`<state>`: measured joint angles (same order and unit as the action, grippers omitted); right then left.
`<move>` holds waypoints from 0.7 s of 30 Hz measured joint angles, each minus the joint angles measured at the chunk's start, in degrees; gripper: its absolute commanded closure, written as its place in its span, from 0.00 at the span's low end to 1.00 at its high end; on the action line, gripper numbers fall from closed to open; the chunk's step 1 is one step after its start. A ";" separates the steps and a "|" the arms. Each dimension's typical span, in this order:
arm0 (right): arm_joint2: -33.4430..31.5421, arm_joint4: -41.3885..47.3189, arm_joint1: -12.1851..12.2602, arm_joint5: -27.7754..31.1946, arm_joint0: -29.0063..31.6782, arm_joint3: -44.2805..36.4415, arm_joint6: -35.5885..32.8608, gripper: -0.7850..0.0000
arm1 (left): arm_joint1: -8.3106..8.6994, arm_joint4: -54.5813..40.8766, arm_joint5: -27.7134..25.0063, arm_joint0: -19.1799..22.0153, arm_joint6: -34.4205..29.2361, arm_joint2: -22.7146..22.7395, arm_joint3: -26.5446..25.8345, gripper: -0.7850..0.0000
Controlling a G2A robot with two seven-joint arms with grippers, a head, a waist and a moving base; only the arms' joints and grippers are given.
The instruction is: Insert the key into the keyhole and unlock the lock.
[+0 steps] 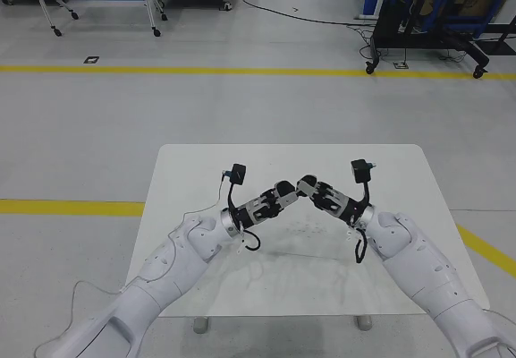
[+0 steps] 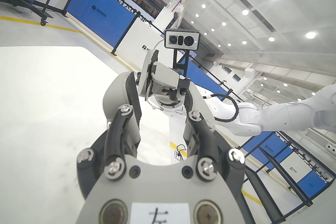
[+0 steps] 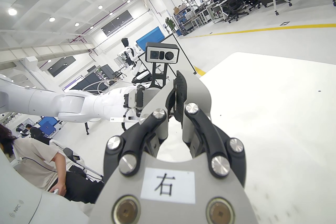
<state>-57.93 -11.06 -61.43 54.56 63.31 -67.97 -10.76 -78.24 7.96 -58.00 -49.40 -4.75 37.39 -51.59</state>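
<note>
Left gripper [image 2: 160, 95] hangs above the white table [image 1: 383, 179] with its fingers half open, tip to tip with the right gripper [image 3: 175, 87], which is pinched on a thin metal piece [image 2: 148, 87]; whether that is the key, I cannot tell.

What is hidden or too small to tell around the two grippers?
Top view: whatever sits where the left gripper and right gripper meet is too small to tell.
Left wrist view: a thin metal piece is mostly hidden inside the right gripper; key or not, unclear.
</note>
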 measured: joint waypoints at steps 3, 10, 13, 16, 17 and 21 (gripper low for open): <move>-0.23 0.21 -0.07 0.32 0.12 0.02 -0.39 1.00 | -0.16 0.13 0.00 0.07 -0.02 0.08 0.33 0.68; -0.53 0.59 -0.30 0.54 0.31 0.01 -1.25 1.00 | -0.60 0.32 0.00 0.27 -0.45 0.00 1.47 0.85; -0.61 0.57 -0.42 0.53 0.34 -0.01 -1.48 1.00 | -0.84 -0.22 0.00 0.46 -1.16 -0.14 1.90 0.91; -0.65 0.61 -0.55 0.50 0.35 0.02 -1.80 1.00 | -1.03 -0.69 0.00 0.57 -1.72 -0.18 2.18 1.00; -0.68 0.63 -0.60 0.48 0.35 0.03 -1.90 1.00 | -1.09 -0.86 0.01 0.59 -1.92 -0.17 2.25 1.00; -0.81 0.56 -0.74 0.46 0.36 0.08 -2.17 1.00 | -1.28 -1.47 0.00 0.71 -3.01 -0.19 2.60 1.00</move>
<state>-58.74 -10.51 -62.17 55.02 63.67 -67.88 -12.93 -79.52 6.49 -58.00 -48.69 -7.77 37.20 -48.99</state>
